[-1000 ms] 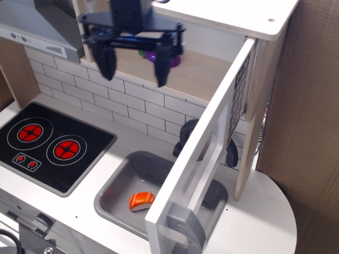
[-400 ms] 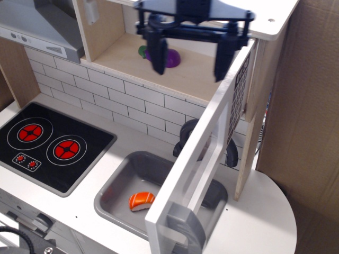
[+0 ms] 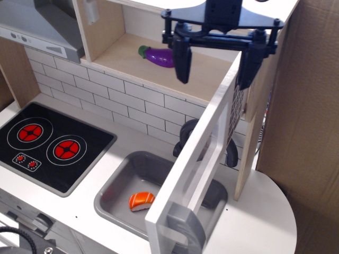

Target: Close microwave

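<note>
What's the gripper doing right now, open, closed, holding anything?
Gripper: open, fingers spread wide, holding nothing, near the top edge of the open microwave door.

The microwave [image 3: 212,143] door partly hides the faucet [image 3: 186,138] (handle cut off below).

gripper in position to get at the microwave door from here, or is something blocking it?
Probably yes. The gripper is open, its fingers straddling the top edge of the microwave door, which stands swung wide open. Nothing lies between them; the eggplant sits back inside the cavity, out of the way.
</note>
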Controlling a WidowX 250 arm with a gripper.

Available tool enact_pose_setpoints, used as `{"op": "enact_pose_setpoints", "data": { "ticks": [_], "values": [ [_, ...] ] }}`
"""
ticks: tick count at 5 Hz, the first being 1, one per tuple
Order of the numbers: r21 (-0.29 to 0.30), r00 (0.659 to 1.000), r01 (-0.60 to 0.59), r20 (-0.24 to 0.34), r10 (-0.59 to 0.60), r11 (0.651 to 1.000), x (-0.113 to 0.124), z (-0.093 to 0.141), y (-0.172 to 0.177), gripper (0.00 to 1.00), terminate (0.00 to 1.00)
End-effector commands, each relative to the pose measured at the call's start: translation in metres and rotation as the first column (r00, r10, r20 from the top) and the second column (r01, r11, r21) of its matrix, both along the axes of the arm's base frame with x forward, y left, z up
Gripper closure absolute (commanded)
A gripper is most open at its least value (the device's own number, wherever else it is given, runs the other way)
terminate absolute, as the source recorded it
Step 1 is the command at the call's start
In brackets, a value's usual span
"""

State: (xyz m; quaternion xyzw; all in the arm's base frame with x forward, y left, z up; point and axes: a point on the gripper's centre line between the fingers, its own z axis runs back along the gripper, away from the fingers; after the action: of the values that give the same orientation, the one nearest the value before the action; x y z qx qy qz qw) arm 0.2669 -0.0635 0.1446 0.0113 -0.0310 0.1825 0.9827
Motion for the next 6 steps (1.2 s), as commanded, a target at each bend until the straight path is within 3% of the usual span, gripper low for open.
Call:
{"op": "enact_pose_setpoints", "data": {
  "ticks": [1,3,5,6],
  "values": [
    [0.001,0.998,0.016,0.058,-0.016,1.000,-0.001,-0.013,0.016,0.00,0.00],
    [-0.008,0.995,0.043,0.096,-0.042,0.999,-0.006,-0.025,0.052,0.00,0.00],
    [0.002,0.993,0.032,0.112,-0.032,0.999,-0.016,-0.017,0.094,0.00,0.00],
    [0.047,0.994,0.031,0.107,-0.036,0.998,-0.019,-0.007,0.112,0.00,0.00]
  ]
}}
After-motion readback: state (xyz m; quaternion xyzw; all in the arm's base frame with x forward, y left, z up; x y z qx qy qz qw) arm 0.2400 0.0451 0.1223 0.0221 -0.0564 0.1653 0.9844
